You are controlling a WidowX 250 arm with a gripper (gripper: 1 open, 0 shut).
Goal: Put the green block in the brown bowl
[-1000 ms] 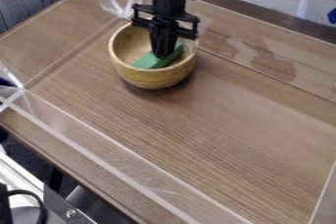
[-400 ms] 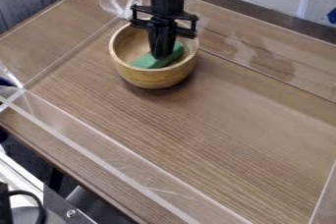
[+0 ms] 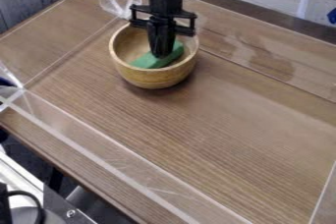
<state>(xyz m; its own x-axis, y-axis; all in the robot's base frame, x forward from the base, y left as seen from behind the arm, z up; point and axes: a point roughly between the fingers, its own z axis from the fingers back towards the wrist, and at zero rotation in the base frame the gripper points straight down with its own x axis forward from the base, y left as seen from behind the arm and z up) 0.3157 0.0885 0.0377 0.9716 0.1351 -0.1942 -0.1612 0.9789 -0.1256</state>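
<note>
A: Camera view, upper left of the frame: round light-brown wooden bowl (image 3: 151, 79) on the brown wood-grain tabletop (image 3: 223, 120). Any sign of the small bright-green rectangular block (image 3: 147, 62)?

B: Inside the bowl, low down, showing green to the left of and below the black fingers. Nowhere on the tabletop outside the rim.

A: And the black robot gripper (image 3: 160, 51)?

B: Reaching down past the rim into the bowl, pointing steeply downward, tips at about the middle of the block. Fingers together, with no gap to be seen. Clamped on the block or merely closed against it? Cannot tell from this angle; too small and dark where black meets green.

A: So how far along?

B: Judging by the layout, nearly finished. Done with the carrying, and already within the bowl walls. Left to do, probably: letting go if gripped, then lifting clear of the rim without dragging the block back out.

A: Anything against calling it complete?

B: Only the gripper down in the bowl. Hard to say whether resting on the bottom under its own weight or hanging from the tips. Once released and lying inside, needs no more.
</note>
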